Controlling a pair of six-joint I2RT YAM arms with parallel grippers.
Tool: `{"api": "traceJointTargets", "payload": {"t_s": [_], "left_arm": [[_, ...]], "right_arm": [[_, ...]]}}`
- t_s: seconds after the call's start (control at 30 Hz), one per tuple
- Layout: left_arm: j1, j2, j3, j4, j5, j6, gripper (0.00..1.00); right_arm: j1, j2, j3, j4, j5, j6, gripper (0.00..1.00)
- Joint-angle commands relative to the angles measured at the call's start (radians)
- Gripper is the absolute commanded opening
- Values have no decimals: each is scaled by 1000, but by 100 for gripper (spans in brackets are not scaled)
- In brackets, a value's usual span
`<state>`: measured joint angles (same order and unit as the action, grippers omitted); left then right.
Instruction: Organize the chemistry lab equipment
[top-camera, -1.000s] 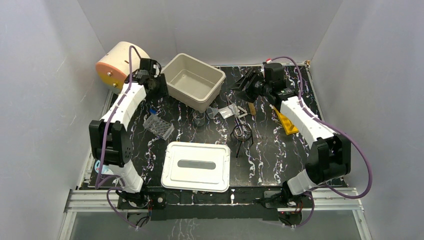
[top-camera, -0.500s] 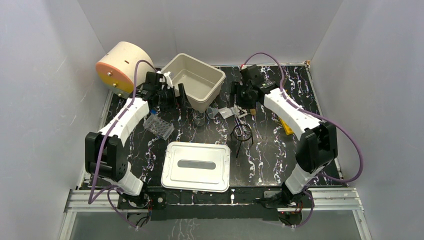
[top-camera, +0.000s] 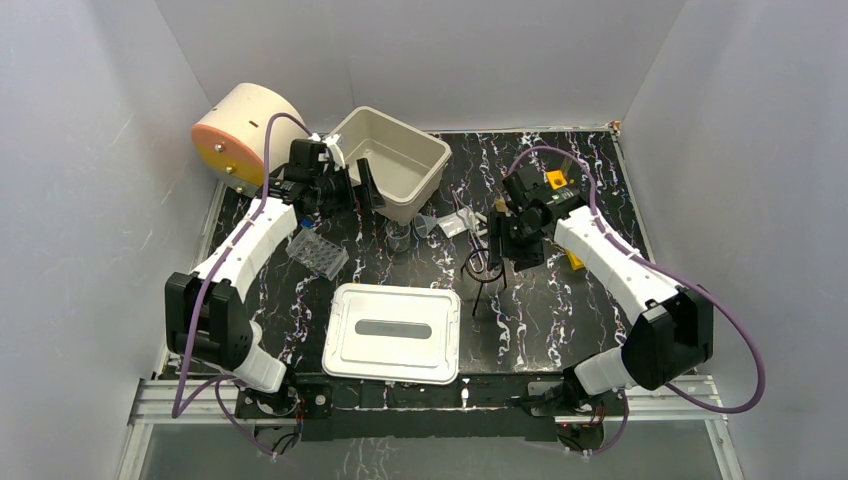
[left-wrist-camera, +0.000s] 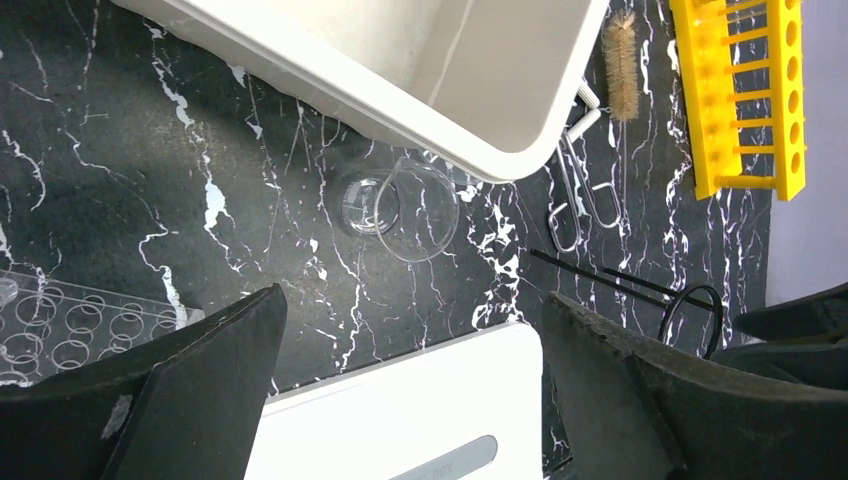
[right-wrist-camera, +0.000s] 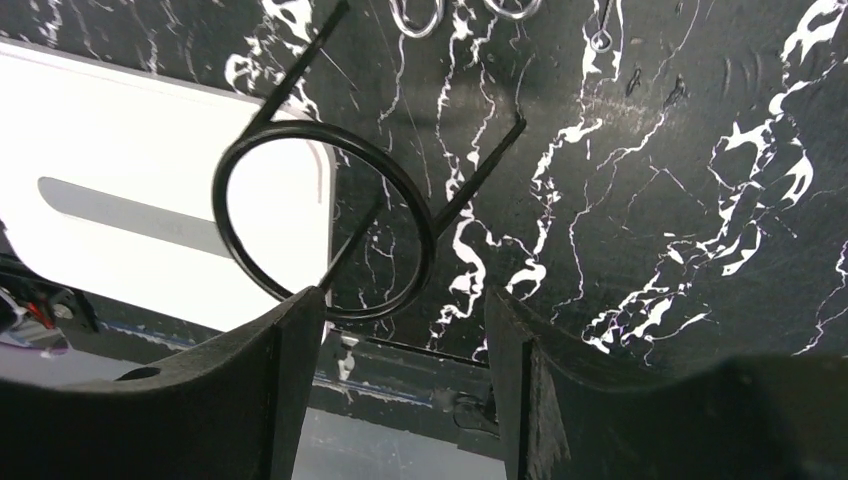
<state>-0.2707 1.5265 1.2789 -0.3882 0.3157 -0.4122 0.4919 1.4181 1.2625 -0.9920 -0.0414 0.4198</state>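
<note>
Both jaws gape: left by bin rim (left-wrist-camera: 400, 125), right over ring stand (right-wrist-camera: 318, 128)

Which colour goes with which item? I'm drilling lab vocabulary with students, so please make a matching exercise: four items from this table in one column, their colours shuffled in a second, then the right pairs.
Items
1. brush
2. test tube rack
3. ring stand
4. beaker

Colours
A. black
B. clear
C. yellow
D. tan

Pairs: 1-D, 2-C, 3-A, 4-B
</note>
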Motion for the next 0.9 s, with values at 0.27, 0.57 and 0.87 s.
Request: {"api": "traceJointTargets", "payload": {"t_s": [0.27, 0.57, 0.87], "left_arm": [[1, 1, 36, 0, -46, -31, 95], [1, 14, 54, -5, -50, -30, 95], [1, -3, 91, -41, -159, -60, 94]], "right_arm": [[2, 53, -10, 114, 154, -66, 38], [2, 0, 27, 138, 78, -140, 0], [2, -29, 238, 61, 104, -160, 0]]}}
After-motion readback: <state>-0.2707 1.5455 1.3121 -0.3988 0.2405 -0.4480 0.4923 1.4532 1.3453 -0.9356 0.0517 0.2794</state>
